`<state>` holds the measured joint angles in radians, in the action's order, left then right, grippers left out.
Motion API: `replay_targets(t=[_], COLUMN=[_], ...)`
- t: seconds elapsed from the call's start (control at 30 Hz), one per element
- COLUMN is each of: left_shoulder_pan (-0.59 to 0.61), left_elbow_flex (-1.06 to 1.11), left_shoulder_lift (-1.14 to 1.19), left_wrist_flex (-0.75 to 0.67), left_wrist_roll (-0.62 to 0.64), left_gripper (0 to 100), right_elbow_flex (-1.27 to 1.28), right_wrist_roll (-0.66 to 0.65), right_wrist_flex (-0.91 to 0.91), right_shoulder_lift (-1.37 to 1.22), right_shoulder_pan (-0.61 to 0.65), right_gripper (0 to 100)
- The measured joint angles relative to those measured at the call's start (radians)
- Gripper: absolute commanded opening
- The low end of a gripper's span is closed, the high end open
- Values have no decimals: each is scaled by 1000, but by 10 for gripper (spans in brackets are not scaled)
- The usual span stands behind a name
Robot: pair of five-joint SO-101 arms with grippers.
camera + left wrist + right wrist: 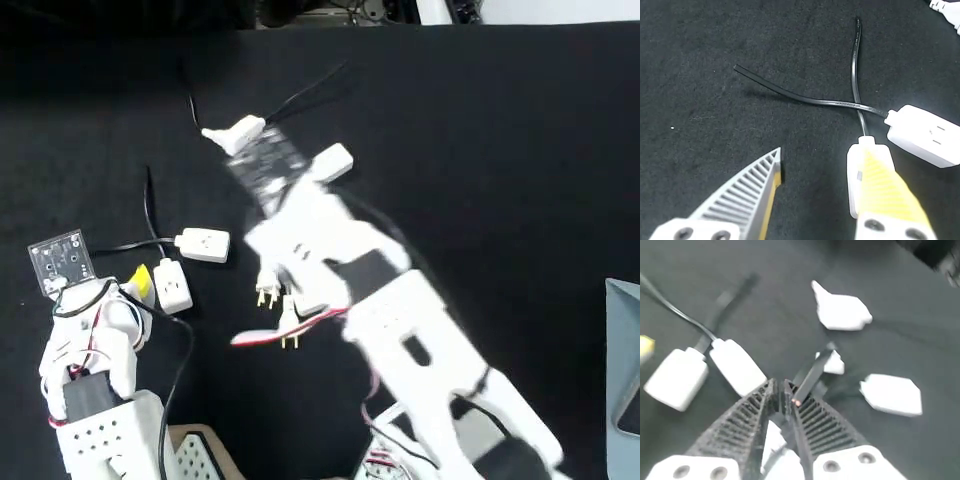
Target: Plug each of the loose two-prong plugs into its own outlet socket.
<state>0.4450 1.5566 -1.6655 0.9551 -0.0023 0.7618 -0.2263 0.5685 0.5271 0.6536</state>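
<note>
The left end effector (822,156) sits low over the black table (500,150), its fingers spread wide with nothing between them. Its yellow finger (885,190) lies over the near socket (172,287), though I cannot tell whether they touch. The far socket (205,245) rests just beside the near one, with its two slots uncovered. Thin black leads (805,97) run out from both sockets and cross on the table.

The right end effector (780,385) has its fingers pressed almost together, pinching a black cord (812,371). The cord runs out from between the fingertips to a small white piece (834,363). Beyond the fingers lie a pointed body and a flat body (890,395), apart from each other (which pieces of the high view these are, I cannot tell).

In the high view, the upper plug (267,290) and the lower plug (290,332) lie near the middle of the table. They are close against the right arm (400,320) and apart from the sockets, with their prongs pointing toward the arms' bases.
</note>
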Motion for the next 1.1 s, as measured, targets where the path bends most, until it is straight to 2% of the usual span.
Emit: replay_targets(t=[0.13,0.2,0.53,0.67,0.8,0.93,1.1], left_shoulder_pan=[0,5,6,6,6,6,6], left_elbow_flex=[0,0,0,0,0,0,0], left_shoulder_lift=[0,0,0,0,0,0,0], left_wrist_flex=[0,0,0,0,0,0,0], left_wrist_roll=[0,0,0,0,0,0,0], left_gripper=[246,246,246,246,246,246,246], right_elbow_flex=[-21,-60,-110,-158,-186,-187,-207], right_wrist_roll=[48,87,78,40,-44,-173,-281], right_wrist_flex=[-72,-80,-49,91,137,84,-68], right_shoulder_lift=[-114,-172,-270,-279,-284,-341,-502], right_shoulder_pan=[92,112,239,201,87,32,5], right_gripper=[160,196,169,170,171,171,172])
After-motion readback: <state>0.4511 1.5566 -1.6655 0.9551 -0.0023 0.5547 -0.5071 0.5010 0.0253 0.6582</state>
